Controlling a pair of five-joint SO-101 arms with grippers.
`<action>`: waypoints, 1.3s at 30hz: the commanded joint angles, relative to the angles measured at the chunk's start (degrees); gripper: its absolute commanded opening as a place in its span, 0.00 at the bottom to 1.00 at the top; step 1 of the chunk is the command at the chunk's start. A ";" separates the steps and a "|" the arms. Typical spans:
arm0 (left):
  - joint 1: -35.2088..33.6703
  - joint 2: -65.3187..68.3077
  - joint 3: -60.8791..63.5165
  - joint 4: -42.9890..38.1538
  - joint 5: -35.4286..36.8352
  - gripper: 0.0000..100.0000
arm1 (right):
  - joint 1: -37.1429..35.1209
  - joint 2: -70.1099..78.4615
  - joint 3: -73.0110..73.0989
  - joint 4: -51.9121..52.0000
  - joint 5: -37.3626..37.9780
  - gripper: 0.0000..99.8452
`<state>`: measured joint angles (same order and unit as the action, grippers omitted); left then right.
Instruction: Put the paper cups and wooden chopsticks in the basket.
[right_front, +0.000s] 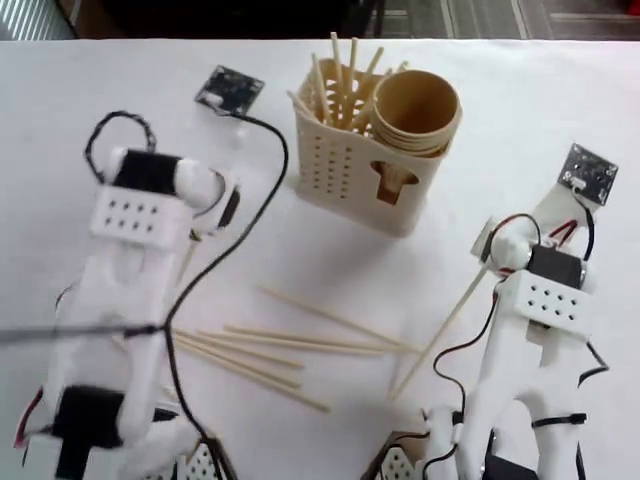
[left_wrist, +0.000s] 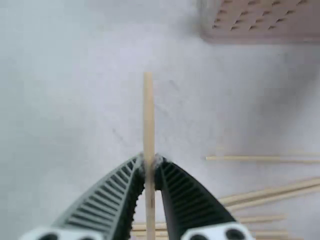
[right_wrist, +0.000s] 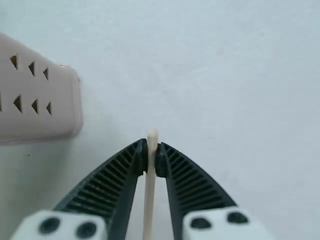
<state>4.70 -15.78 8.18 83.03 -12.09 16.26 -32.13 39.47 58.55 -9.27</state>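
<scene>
Firmly closed, the left claw (left_wrist: 150, 162) pinches a chopstick (left_wrist: 148, 110) just short of the basket (left_wrist: 260, 20). Likewise the right claw (right_wrist: 151, 148) clamps another stick (right_wrist: 151, 139) beside the basket. Nested cups (right_front: 415, 105) and upright sticks (right_front: 340, 65) stand inside it; loose sticks (right_front: 290, 340) lie on the table (right_front: 520, 130) near it, on the arms' side.

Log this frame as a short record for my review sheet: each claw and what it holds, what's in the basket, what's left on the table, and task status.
left claw: shut on first chopstick
right claw: shut on second chopstick, held slanted near the basket
basket: upright, holds stacked paper cups and several standing chopsticks
table: several loose chopsticks lying between the arms
task status: unfinished, chopsticks remain outside the basket
</scene>
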 joint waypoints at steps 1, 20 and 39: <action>-0.22 -9.89 -1.93 0.26 -0.35 0.02 | -0.84 -0.92 -8.53 4.70 0.70 0.02; -0.84 -33.45 15.56 -6.86 -0.35 0.02 | -27.03 -0.31 -49.41 22.55 2.99 0.02; -4.26 -49.80 43.69 -24.62 3.08 0.02 | -34.15 13.85 -52.22 -37.23 10.81 0.02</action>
<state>0.66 -63.08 51.08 60.35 -9.89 -17.76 -20.88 -10.73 28.84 1.01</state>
